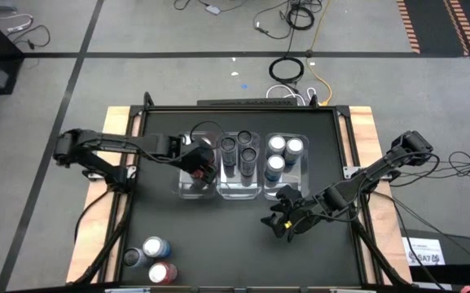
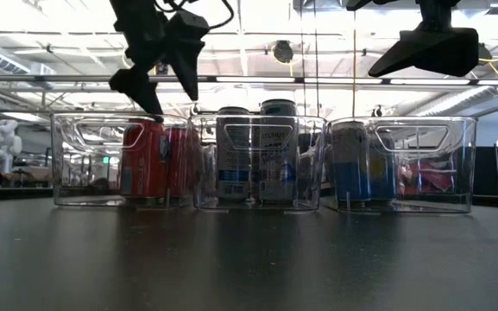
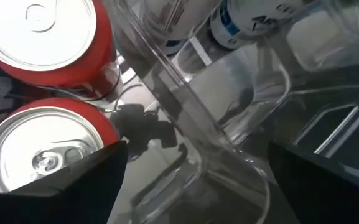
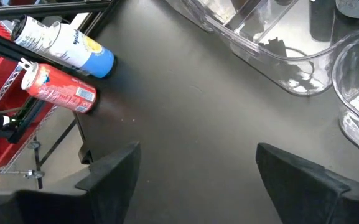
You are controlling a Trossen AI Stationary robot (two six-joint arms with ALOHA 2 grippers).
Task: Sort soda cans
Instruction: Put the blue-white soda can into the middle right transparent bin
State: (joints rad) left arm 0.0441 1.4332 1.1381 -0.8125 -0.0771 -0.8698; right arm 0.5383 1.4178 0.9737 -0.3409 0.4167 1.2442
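Left gripper (image 1: pixel 198 167) over left bin (image 1: pixel 187 189), jaws wide above red cans (image 3: pixel 39 152). Right gripper (image 1: pixel 283 218) over worktop (image 1: pixel 218 236), jaws wide, empty.

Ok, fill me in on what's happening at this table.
Two robot arms are sorting soda cans into three clear bins. The left claw hangs open over the left bin, above two red cans, holding nothing. The middle bin has dark cans, the right bin silver-blue ones. The right claw is open and empty above bare table. Three cans wait at the table's front left corner.
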